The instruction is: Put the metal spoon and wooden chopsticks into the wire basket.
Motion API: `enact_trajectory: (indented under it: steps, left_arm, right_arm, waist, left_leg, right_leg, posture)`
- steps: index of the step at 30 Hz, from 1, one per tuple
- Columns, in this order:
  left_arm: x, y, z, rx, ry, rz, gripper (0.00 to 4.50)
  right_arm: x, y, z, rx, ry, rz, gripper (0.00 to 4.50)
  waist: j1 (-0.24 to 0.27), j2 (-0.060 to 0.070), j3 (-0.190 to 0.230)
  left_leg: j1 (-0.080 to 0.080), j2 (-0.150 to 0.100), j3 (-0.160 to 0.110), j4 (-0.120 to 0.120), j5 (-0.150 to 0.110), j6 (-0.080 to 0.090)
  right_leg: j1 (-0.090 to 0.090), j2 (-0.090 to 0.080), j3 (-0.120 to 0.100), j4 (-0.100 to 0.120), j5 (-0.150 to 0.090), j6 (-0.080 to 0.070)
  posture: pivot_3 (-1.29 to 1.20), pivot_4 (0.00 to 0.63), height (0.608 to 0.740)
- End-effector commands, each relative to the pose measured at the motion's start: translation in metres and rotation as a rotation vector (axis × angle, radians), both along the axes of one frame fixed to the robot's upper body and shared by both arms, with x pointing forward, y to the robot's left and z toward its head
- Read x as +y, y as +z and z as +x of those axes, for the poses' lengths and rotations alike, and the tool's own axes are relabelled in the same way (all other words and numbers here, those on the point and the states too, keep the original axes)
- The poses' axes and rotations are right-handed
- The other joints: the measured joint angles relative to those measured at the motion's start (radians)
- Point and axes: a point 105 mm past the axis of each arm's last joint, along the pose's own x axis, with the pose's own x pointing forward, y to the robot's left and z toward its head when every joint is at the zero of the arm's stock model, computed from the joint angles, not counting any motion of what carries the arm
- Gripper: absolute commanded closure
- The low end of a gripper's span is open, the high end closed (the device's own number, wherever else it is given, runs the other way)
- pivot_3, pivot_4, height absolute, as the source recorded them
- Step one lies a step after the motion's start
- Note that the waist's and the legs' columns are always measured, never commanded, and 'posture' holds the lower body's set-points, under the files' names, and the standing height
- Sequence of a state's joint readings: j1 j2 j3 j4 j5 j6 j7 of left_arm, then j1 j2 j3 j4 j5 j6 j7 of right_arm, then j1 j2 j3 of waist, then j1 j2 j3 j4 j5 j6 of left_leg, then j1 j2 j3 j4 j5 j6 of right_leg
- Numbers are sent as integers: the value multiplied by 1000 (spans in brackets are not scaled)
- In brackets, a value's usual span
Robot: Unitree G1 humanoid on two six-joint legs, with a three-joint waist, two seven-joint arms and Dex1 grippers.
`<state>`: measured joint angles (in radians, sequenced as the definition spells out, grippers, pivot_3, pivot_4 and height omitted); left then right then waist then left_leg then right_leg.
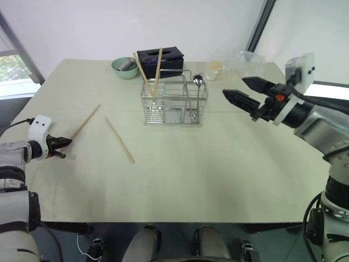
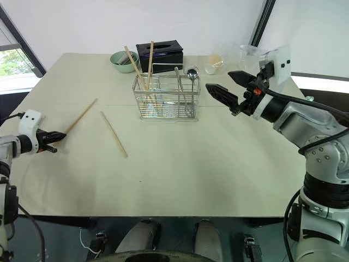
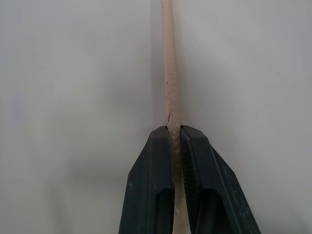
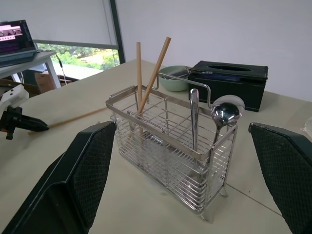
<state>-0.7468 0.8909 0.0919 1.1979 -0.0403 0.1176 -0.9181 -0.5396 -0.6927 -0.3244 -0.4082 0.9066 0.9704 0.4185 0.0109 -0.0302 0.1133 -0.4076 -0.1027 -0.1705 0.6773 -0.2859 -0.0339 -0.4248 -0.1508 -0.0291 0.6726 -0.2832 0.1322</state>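
The pale counter carries everything. The wire basket stands just off the tips of the right pincer, which hangs above the counter with its two black fingers wide apart and nothing between them, aimed at the basket's end wall. Behind the basket, on the side away from both pincers, sit a dark tissue box and a green bowl. In the basket's end compartment far from the right pincer, two wooden chopsticks stand leaning and crossing, their tops rising above the rim. In the compartment nearest the right pincer, the metal spoon stands upright, bowl up, above the rim. Two more chopsticks are down on the counter, well apart from the basket: one runs straight out from the left pincer, which is clamped on its near end low at the counter's left edge, the stick pinched between the fingertips; the other chopstick lies loose between the left pincer and the basket, touched by neither pincer.
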Motion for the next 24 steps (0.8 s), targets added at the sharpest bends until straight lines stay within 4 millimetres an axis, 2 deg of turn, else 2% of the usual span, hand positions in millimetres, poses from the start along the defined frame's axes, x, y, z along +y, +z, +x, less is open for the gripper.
enact_trajectory:
  steps: [1, 12, 18, 24]
  left_arm:
    - [3, 6, 3, -22, 27, -1, 4452]
    - [9, 28, 13, -160, 117, -43, 4452]
    - [-1, 80, 31, -442, 143, -222, 4452]
    - [-48, 131, 29, -623, 20, -501, 4452]
  right_arm:
    - [-2, 13, -5, -76, -16, 16, 0]
    - [2, 7, -2, -76, -22, 30, 0]
    - [2, 2, -1, -74, -28, 30, 0]
    - [5, -2, -2, -77, -30, 38, 0]
  waist:
    - [-1, 0, 0]
    - [-1, -1, -1]
    - [1, -3, -1]
    - [-4, -4, -2]
  left_leg:
    - [0, 0, 0, 0, 0, 0]
    - [-1, 0, 0, 0, 0, 0]
    - [-1, 0, 0, 0, 0, 0]
    - [-2, -1, 0, 1, 0, 0]
  right_leg:
    - [0, 0, 0, 0, 0, 0]
    - [0, 0, 0, -2, 0, 0]
    - [0, 0, 0, -2, 0, 0]
    - [1, -1, 0, -4, 1, 0]
  posture:
    - [0, 150, 643]
    - [0, 150, 643]
    - [0, 150, 643]
    - [0, 150, 643]
